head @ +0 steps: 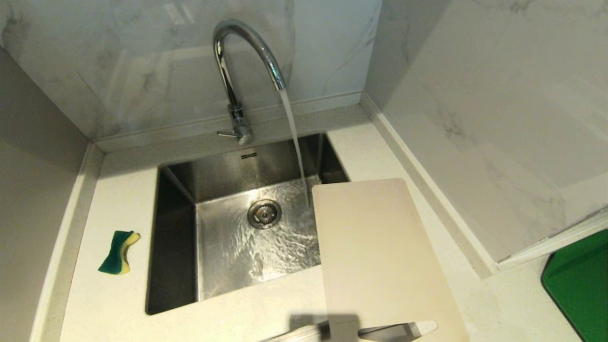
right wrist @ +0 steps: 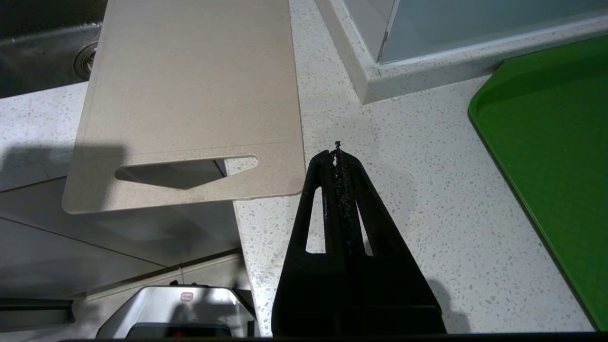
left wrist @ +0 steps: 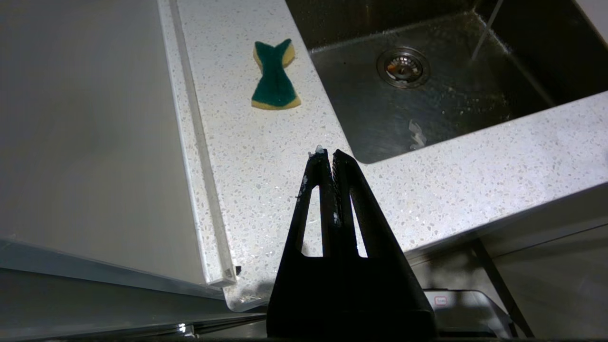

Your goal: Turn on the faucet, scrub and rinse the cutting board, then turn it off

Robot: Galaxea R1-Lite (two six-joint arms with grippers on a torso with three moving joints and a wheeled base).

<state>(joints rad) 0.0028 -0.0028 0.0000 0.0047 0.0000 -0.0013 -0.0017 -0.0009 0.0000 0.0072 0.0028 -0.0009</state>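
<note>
You have the cutting board (head: pixel 380 251), a thin, matte beige plastic rectangle with rounded corners, lying flat on the counter at the sink's right side, its far end jutting over the basin and its near end, with the oblong handle slot, overhanging the counter's front edge. The faucet (head: pixel 237 71), a polished chrome gooseneck with a thin side lever at its base, stands behind the sink (head: pixel 175 190); water runs from its spout and lands on the brushed steel floor just beside the board's far corner, rippling around the round drain (head: pixel 264 213). A waisted sponge (head: pixel 118 245), green over yellow, lies on the speckled white counter (head: pixel 123 190) left of the basin, well apart from the board. A glossy green tray (head: pixel 579 285) sits at the far right, past the marbled wall's corner. Your left gripper (left wrist: pixel 327 153) is clenched and empty above the counter near the sink's front left corner. Your right gripper (right wrist: pixel 336 153) is likewise clenched on nothing, just beside the board's handle end.
</note>
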